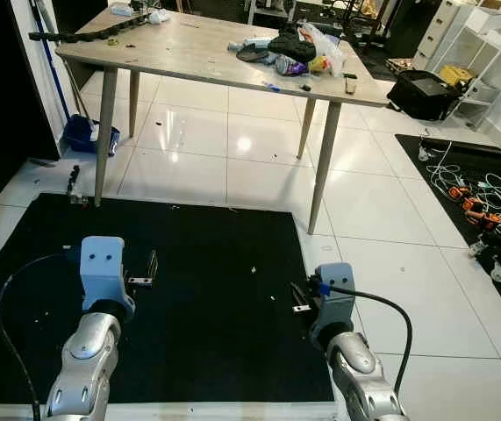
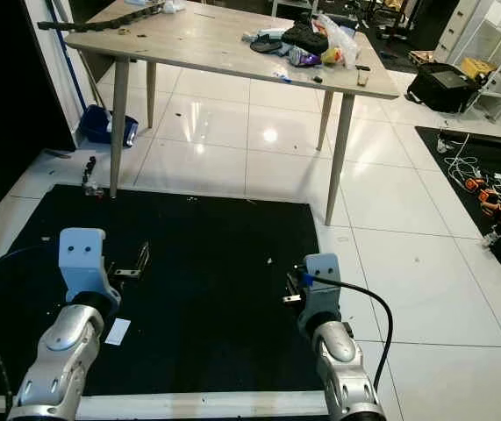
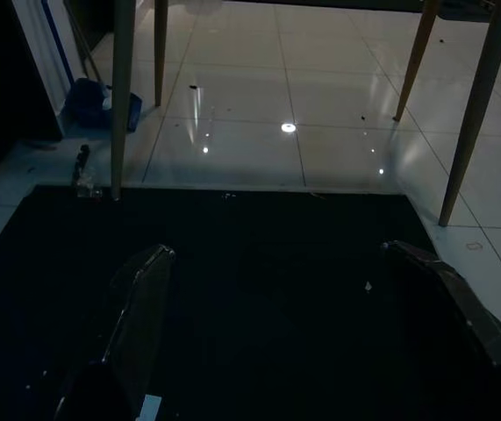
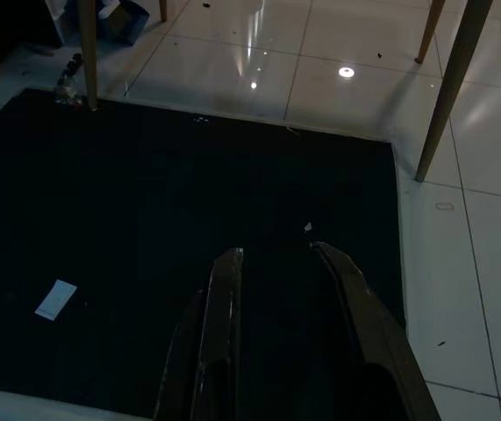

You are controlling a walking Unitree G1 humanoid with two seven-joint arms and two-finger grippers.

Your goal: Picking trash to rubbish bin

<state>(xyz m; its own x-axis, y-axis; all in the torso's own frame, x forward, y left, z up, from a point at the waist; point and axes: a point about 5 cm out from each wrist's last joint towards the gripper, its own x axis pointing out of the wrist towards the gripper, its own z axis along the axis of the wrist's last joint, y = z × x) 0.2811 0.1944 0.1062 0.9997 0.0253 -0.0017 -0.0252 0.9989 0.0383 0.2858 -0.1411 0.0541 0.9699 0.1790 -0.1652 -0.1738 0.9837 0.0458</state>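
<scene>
Now left gripper [image 3: 276, 333] spread wide, right gripper [image 4: 289, 289] slightly apart, both over black mat [image 1: 215, 263]. Paper scrap [image 2: 117, 331] flat on mat; fingers may slide over.

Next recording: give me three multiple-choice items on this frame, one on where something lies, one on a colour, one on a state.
1. Where does the small white paper scrap lie?
A. On the black mat
B. On the table top
C. On the white tiles under the table

2. What colour is the dustpan leaning by the table leg?
A. Red
B. Blue
C. Yellow

3. How do the fingers of the left tool stand?
A. Shut on a scrap
B. Wide apart, holding nothing
C. Shut on a bottle

Key: 1 A, the scrap rests on the black mat near the left arm. 2 B, the dustpan is blue against the tiles. 3 B, the left wrist view shows both fingers spread with only mat between them; the right tool is also open and holds nothing.
</scene>
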